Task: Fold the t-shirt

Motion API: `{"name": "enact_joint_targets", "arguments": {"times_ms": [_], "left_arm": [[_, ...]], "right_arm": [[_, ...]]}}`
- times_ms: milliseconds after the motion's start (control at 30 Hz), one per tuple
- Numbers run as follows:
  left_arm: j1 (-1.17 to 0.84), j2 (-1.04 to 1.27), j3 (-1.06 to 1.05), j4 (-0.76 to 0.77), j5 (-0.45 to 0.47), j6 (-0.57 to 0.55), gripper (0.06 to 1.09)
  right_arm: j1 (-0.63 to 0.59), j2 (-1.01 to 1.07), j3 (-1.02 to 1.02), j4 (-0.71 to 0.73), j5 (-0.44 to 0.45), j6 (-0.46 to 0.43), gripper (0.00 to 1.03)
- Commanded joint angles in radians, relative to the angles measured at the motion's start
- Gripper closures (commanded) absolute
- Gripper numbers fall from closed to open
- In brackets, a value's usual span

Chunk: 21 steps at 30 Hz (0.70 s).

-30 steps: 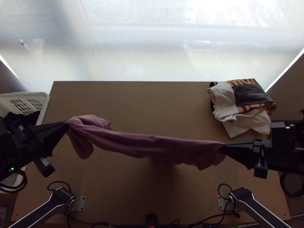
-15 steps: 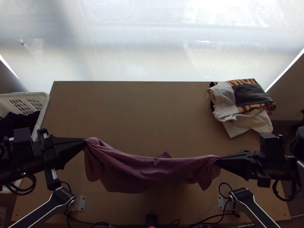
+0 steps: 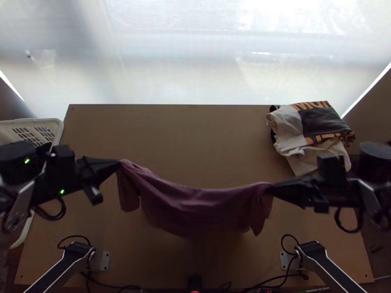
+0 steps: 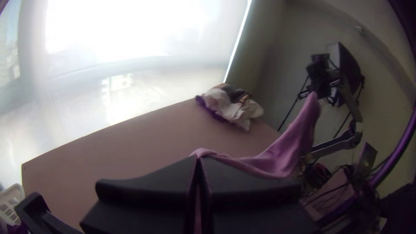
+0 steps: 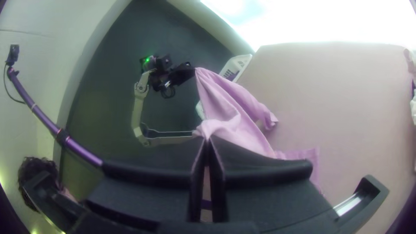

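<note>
- Your left gripper (image 3: 119, 163) is closed on one bunched upper bit of the mauve-pink cloth t-shirt (image 3: 195, 207), and your right gripper (image 3: 270, 188) is closed on another; which parts of the shirt these are, you cannot tell.
- The shirt hangs between the two grippers, its upper edge sagging in the middle and loose flaps dropping just below each set of fingertips.
- Watch for slipping: each grip seems to take only a small pinch at the tips, so a hard pull apart or a quick swing could tug one side free.
- If you lower it this slack, the middle may land first and crumple, because the span between the grippers isn't taut.
- The flap under your left gripper could tuck beneath the body as it meets the light wooden table (image 3: 171, 132), leaving a crooked first fold.
- Swing wide past your right gripper and you might drag the stack of folded white and dark clothes (image 3: 288, 129), which lies near it on the window side.
- The white plastic basket (image 3: 57, 129) sits beside your left gripper; its rim could catch the arm or a trailing flap.
- For writing, you have large orange lettering (image 3: 313, 106) on that stack beyond the right gripper, left unread here; you can make out none on the shirt.
</note>
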Motion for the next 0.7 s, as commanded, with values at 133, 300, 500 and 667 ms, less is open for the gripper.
{"name": "enact_joint_targets", "arguments": {"times_ms": [133,300,500,667], "left_arm": [[0.331,0.391,-0.118,0.282,0.005,0.177,1.03],[0.275,0.549,-0.046,0.440,-0.134,0.146,1.03],[0.143,0.764,0.080,0.526,-0.232,0.125,1.03],[0.067,0.968,0.229,0.529,-0.292,0.120,1.03]], "right_arm": [[-0.146,0.380,0.044,0.168,0.126,-0.208,1.00],[-0.159,0.557,0.119,0.281,0.277,-0.257,1.00],[-0.099,0.729,0.143,0.429,0.479,-0.306,1.00],[-0.072,0.848,0.166,0.528,0.611,-0.309,1.00]]}}
